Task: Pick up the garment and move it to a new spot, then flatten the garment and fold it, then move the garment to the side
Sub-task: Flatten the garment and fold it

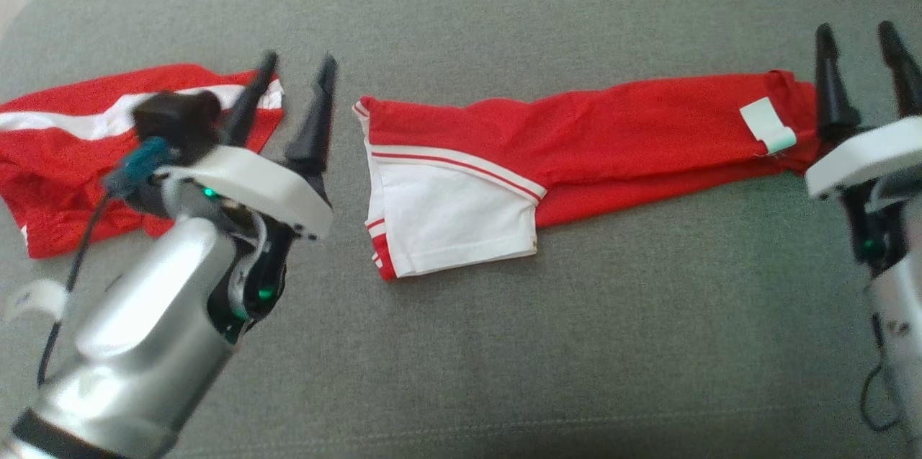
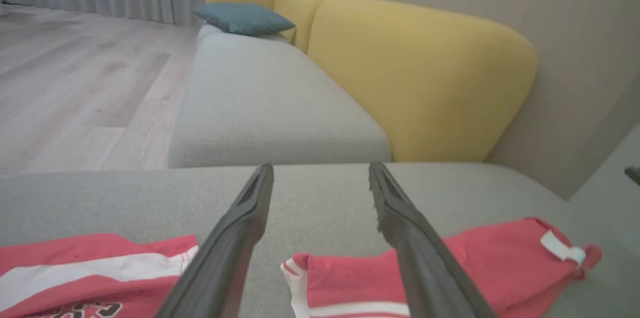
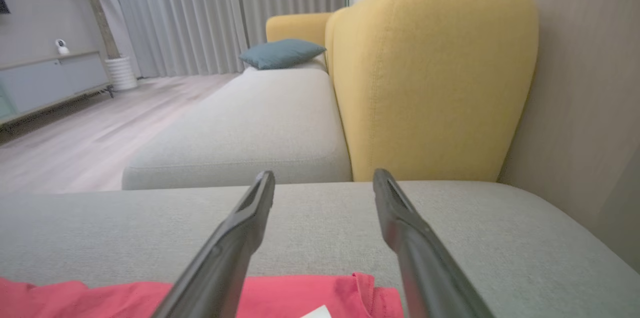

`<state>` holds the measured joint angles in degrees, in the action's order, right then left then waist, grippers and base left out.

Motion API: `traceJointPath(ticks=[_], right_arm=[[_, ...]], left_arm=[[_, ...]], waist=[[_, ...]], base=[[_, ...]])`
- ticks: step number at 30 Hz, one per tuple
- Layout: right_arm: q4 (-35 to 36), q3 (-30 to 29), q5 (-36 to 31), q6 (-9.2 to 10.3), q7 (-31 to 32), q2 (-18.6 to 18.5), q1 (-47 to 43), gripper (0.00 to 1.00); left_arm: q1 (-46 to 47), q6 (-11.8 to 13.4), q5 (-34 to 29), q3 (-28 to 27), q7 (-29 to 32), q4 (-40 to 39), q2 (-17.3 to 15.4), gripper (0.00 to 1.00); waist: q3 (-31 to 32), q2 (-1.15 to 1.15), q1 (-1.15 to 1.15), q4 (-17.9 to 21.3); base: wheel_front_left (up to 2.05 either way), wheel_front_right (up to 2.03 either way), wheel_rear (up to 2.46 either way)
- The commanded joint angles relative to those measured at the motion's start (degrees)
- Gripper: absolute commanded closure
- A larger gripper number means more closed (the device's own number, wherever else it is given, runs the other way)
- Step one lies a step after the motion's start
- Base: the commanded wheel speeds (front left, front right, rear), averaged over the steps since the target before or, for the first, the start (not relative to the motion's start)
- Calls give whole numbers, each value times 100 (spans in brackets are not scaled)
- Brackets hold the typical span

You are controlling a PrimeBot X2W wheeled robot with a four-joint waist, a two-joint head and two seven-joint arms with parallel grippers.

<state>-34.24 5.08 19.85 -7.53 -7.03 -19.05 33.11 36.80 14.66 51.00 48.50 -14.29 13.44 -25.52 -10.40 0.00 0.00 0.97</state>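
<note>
1. Closest to me is the left arm (image 1: 151,329), big and silver, coming up from the bottom left corner of the head view.
2. At its end is the left pincer (image 1: 300,63) — its two dark fingers stand wide apart and hold nothing.
3. Over on the other side is the right pincer (image 1: 855,30). Its fingers are wide apart too, and it is empty.
4. Between the two pincers lies the red garment (image 1: 612,135), flat on the grey seat (image 1: 576,344). It is folded into a long strip that runs from left to right.
5. A white sleeve (image 1: 446,217) with red stripes lies at the garment's left end, on the near side. A small white tag (image 1: 767,125) sits close to the right end.
6. The left pincer is just beside the garment's left end, in the gap next to a second red cloth (image 1: 65,156). The right pincer is at the garment's right end. One of its fingers shows in front of the cloth's edge, but I cannot tell if it touches.
7. The second red cloth has a white band and lies wrinkled at the left of the seat.
8. Farther back there is a yellow backrest (image 2: 420,73) and a blue pillow (image 2: 243,18).
9. Farthest away are the wood floor (image 2: 65,83) and the grey curtains (image 3: 200,13).
</note>
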Motion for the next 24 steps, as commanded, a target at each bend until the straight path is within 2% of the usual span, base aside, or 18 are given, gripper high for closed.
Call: traceJointPath(ticks=[1,4,9,10,15,18,24], right_arm=[[411,-7,-80,4,-275,82,-207,0],[691,-156,-180,4,-506,326,-566,0],[1050,-254,-556,4,-691,676,-1126,0],[1050,-254,-556,4,-691,676,-1126,0],[1139,-425,-741,4,-724,971,-1438,0],[1166,-479,-825,4,-659,1006,-1452,0],[1029,-904,-929,4,-232,971,-1099,0]], left_arm=[[-233,95,-311,-982,-68,-371,103,0],[-839,39,-939,-1912,-69,-669,515,0],[-1658,-295,-2009,-2731,-70,-835,1113,0],[-1658,-295,-2009,-2731,-70,-835,1113,0],[-2216,-699,-2699,-3130,-70,-691,1584,0],[-2310,-953,-2931,-3304,-70,-603,1809,0],[-2176,-1358,-3239,-3524,-71,-419,2055,0]], waist=[[64,0,0,6],[122,0,0,9],[171,0,0,16],[171,0,0,16],[185,0,0,23],[104,0,0,-29],[-178,0,0,-181]], base=[[0,0,0],[0,0,0],[0,0,0],[0,0,0],[0,0,0],[0,0,0],[0,0,0]])
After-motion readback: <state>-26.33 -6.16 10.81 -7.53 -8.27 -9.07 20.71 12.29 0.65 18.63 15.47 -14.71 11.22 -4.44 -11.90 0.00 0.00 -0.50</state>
